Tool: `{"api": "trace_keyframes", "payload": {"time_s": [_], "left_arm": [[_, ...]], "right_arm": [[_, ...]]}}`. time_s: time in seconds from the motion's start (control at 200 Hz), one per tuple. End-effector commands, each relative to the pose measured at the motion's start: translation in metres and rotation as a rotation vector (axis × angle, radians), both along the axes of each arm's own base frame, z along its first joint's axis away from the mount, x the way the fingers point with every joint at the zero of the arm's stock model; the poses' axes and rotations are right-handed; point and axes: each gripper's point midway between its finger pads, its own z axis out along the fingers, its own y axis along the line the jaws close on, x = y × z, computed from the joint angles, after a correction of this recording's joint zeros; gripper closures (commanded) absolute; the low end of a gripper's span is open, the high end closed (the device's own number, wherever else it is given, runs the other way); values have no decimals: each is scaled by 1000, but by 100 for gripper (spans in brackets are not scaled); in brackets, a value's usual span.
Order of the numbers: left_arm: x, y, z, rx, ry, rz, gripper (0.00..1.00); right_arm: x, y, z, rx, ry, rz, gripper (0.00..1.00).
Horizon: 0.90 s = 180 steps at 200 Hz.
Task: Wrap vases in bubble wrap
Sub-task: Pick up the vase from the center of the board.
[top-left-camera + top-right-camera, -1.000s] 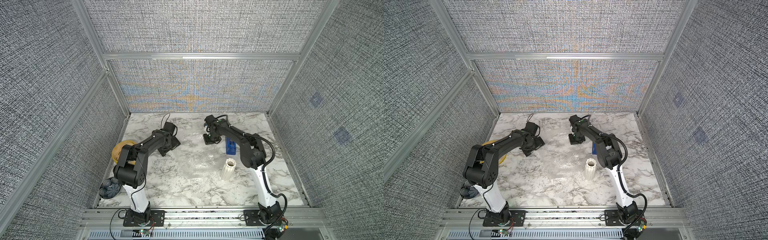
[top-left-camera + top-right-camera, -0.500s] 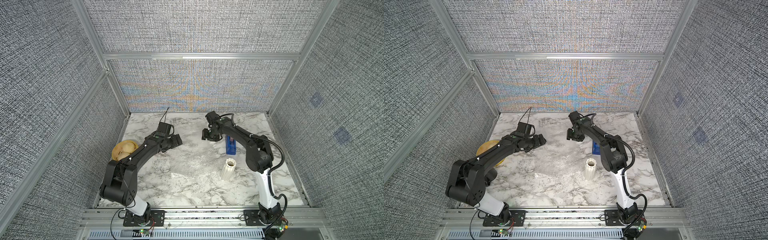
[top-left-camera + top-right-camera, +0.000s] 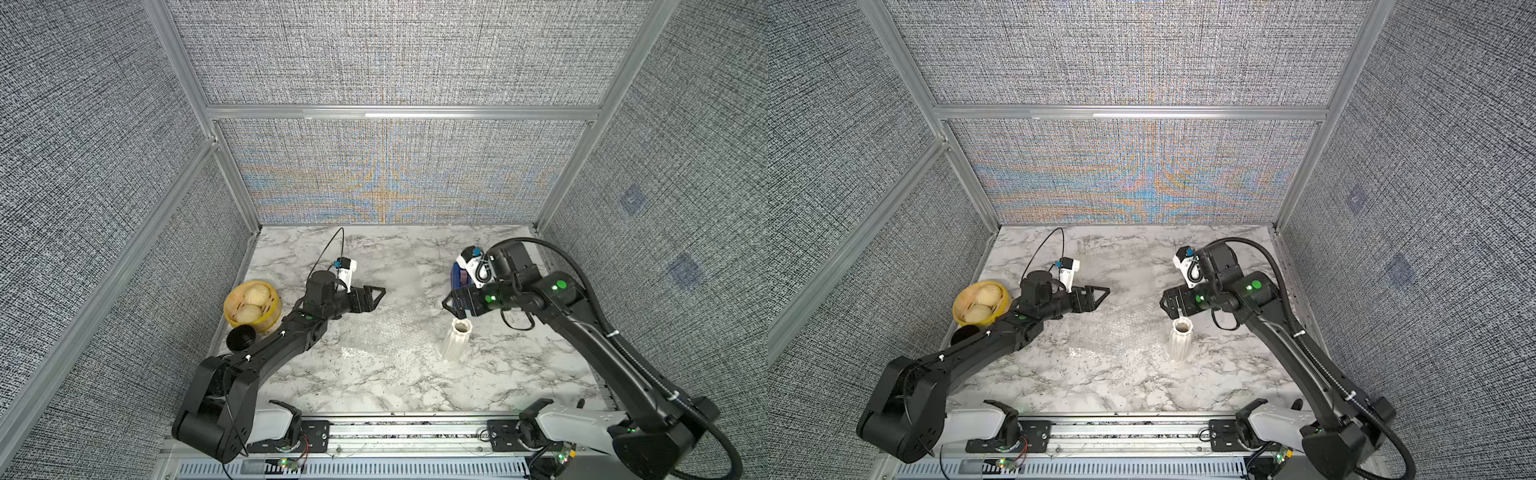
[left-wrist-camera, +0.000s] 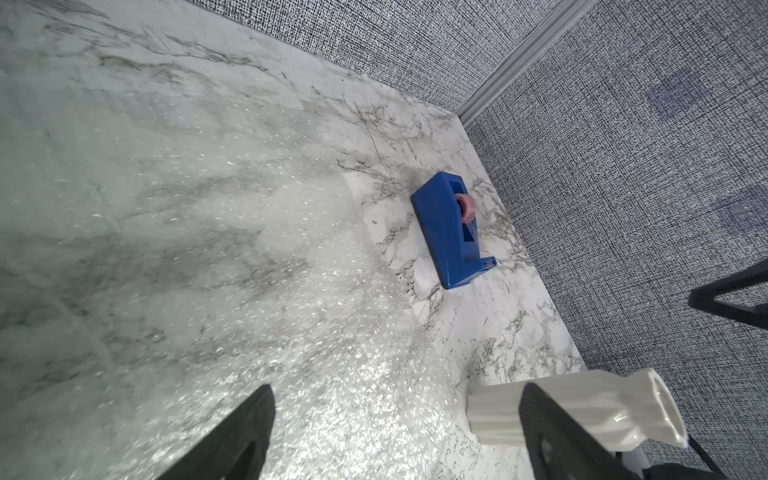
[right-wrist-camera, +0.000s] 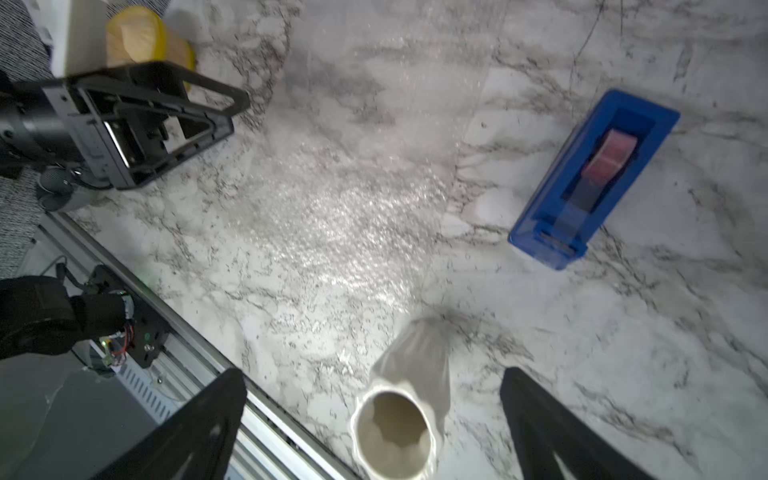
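Right wrist view: vase (image 5: 399, 399) is seen upright on table (image 5: 623, 332), rim up, framed between the spread fingers of right gripper (image 5: 371, 374). No contact is shown and nothing is held. Jaws are judged to be set wide over the rim so the vase can be taken or tipped down. Bubble wrap (image 5: 332, 216) is laid flat just beside the vase, on the side toward left gripper (image 4: 397, 390). Whether the vase base sits on the sheet's edge cannot be told. The sheet is judged to be spread flat so the vase can be rolled up in it. Left gripper is hung over the wrap, well apart from the vase, with fingers parted, empty and touching nothing. It is likely placed to lift the sheet's edge. Tape dispenser (image 4: 451, 232) is parked behind the vase, off the wrap, and is judged to be meant for sealing.
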Motion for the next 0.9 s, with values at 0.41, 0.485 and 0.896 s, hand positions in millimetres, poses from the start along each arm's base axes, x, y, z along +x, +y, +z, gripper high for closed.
{"api": "trace_keyframes", "payload": {"time_s": [0.41, 0.485, 0.896], "left_arm": [[3, -18, 39, -93, -143, -40, 0], [-1, -17, 40, -64, -157, -56, 0], [-45, 4, 50, 170, -257, -177, 0]], "right_arm": [[-5, -3, -80, -316, 142, -31, 1], [-7, 7, -87, -294, 156, -4, 12], [-33, 0, -97, -254, 247, -38, 56]]}}
